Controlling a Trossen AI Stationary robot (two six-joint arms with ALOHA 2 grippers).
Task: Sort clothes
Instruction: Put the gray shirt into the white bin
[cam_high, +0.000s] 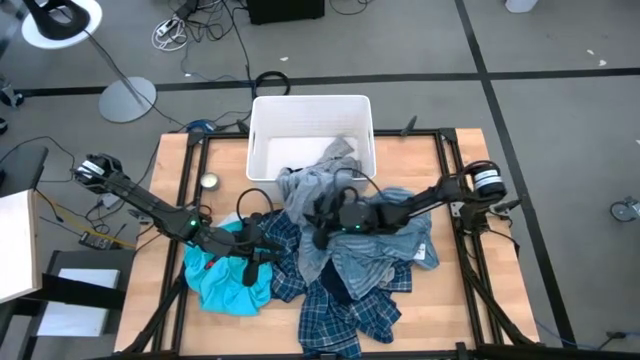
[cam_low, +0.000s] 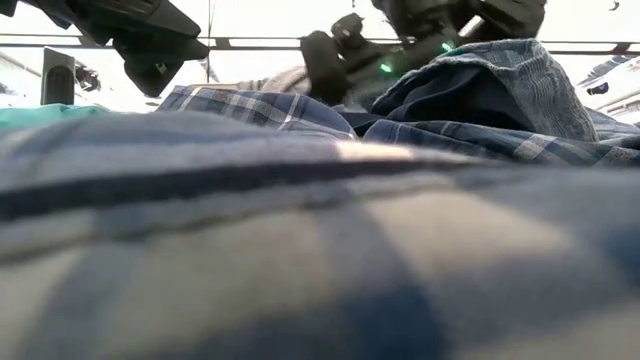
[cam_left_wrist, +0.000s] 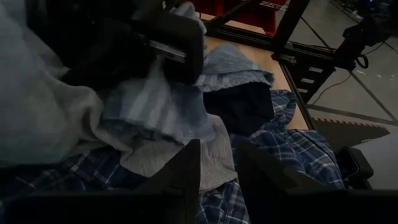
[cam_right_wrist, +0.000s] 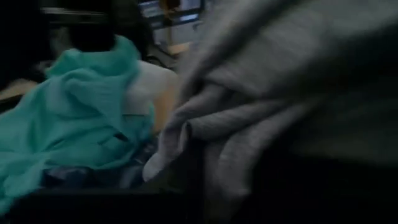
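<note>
A heap of clothes lies on the wooden table: a turquoise shirt (cam_high: 215, 280) at the left, blue-and-white plaid shirts (cam_high: 345, 305) in the middle and near side, and a grey-blue striped garment (cam_high: 310, 190) reaching over the white bin's (cam_high: 262, 110) near rim. My right gripper (cam_high: 322, 228) is closing on a plain grey garment in the middle of the heap. My left gripper (cam_high: 258, 255) is open and empty, low over the seam between the turquoise shirt and the plaid. Its fingers (cam_left_wrist: 186, 171) point toward the plaid shirts. No socks show. My right gripper has a bunched part of the plain grey garment (cam_left_wrist: 163, 87), coming from the table's right side and slanting down. The cloth fills the right side of the right wrist view (cam_right_wrist: 261, 106) and hides the fingers. Several folds hang slack below the gripper onto the heap.
A dark blue garment (cam_left_wrist: 239, 106) lies among the plaid shirts at the heap's right. A small round tin (cam_high: 209, 181) sits on the bare wood left of the bin. The table's black frame posts (cam_high: 452, 150) stand at the corners. Bare wood shows at the far right.
</note>
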